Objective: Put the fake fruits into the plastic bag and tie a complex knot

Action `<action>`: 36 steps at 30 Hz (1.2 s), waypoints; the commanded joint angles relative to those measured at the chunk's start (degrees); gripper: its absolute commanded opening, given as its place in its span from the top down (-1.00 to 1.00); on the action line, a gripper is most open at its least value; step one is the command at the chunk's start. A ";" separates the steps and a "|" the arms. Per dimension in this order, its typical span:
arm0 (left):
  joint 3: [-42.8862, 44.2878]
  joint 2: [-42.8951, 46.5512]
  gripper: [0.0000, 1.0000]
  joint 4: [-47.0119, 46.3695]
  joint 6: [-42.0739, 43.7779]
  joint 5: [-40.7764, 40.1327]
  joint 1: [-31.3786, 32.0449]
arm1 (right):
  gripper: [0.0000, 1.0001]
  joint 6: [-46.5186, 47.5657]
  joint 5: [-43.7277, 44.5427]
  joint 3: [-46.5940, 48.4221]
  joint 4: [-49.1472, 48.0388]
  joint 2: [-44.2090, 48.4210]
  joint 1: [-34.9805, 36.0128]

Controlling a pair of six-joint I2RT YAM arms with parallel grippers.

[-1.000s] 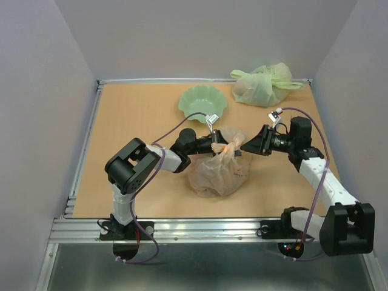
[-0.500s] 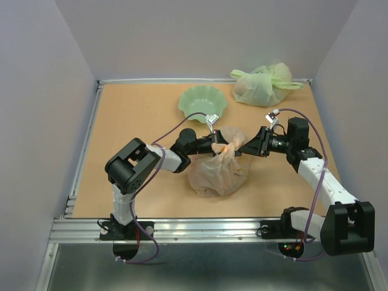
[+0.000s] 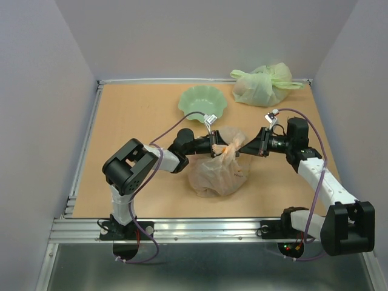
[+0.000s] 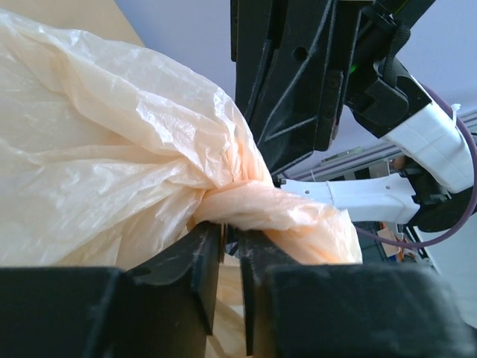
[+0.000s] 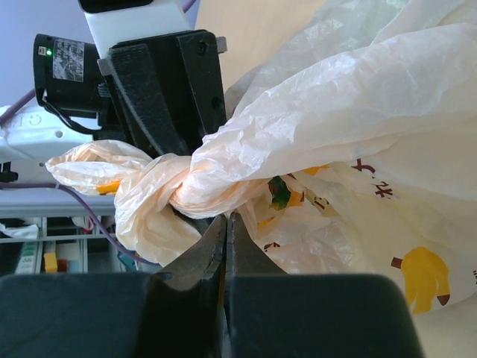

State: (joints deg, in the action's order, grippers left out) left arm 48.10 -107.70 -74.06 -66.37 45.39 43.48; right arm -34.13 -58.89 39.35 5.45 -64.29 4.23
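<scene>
The plastic bag (image 3: 219, 174) sits bulging in the middle of the table, its handles twisted into an orange-tinted knot (image 3: 225, 147) on top. The fake fruits do not show; only printed marks show on the film (image 5: 417, 272). My left gripper (image 3: 218, 147) comes in from the left, and its jaws (image 4: 231, 239) are opening around a thin bit of bag just under the knot (image 4: 246, 205). My right gripper (image 3: 242, 147) comes from the right. It is shut (image 5: 226, 222), with its tips touching the underside of the knot (image 5: 194, 183). No plastic shows between its jaws.
A pale green scalloped bowl (image 3: 203, 103) stands behind the bag. A pale green knotted bag (image 3: 262, 85) lies at the back right corner. A metal rail (image 3: 182, 227) runs along the near edge of the table.
My right gripper has moved left, closing in on the knot. The left arm's elbow shifted slightly left. The bag keeps its shape.
</scene>
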 commanded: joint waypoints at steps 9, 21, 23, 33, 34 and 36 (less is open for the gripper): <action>-0.03 25.42 0.02 34.64 42.43 9.97 -13.59 | 0.99 8.11 0.53 5.03 2.19 1.54 0.43; 11.75 36.95 -0.50 77.05 71.03 12.88 -17.38 | 0.99 16.81 3.08 9.69 12.91 2.94 0.52; 13.16 36.86 -0.56 77.23 70.85 12.98 -15.37 | 0.99 17.69 2.91 9.95 13.70 3.03 0.52; 19.75 29.22 -0.75 80.56 69.97 7.27 -4.38 | 0.99 18.66 2.38 10.13 14.58 2.59 0.60; 20.10 27.65 -0.75 80.74 69.62 7.26 -4.29 | 0.99 18.66 2.29 10.04 14.59 2.59 0.52; 20.72 26.32 -0.78 80.83 68.65 6.03 -3.93 | 0.99 18.84 2.20 10.04 14.76 2.68 0.60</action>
State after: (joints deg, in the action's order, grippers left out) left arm 65.65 -79.35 5.67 2.76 53.67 39.11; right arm -16.82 -56.18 45.41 19.94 -62.33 4.49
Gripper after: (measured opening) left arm 0.884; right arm 0.013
